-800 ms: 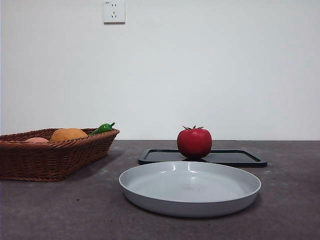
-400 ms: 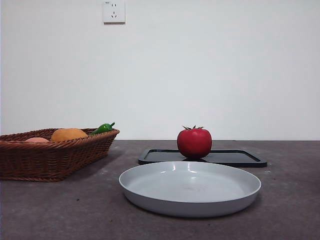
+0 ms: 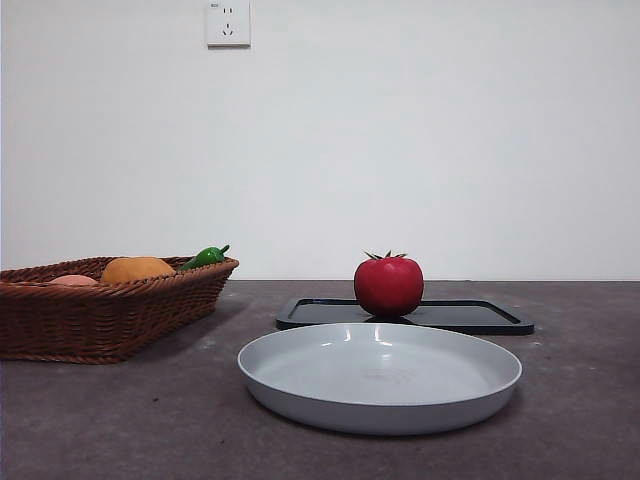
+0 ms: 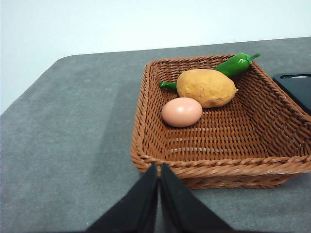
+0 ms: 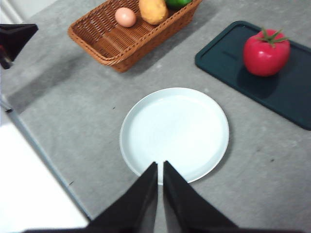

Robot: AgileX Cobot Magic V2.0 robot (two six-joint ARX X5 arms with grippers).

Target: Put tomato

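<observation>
Front view: tomato sits center frame on the black tray, behind the grey plate. Left wrist: left gripper pinched closed by the basket. Right wrist: right gripper closed too, tomato upper right.

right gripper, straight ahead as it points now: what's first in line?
Likely the white plate: the right gripper, jaws shut, hangs over its near rim and points across it. Depth is unclear. The tomato sits off to one side.
</observation>
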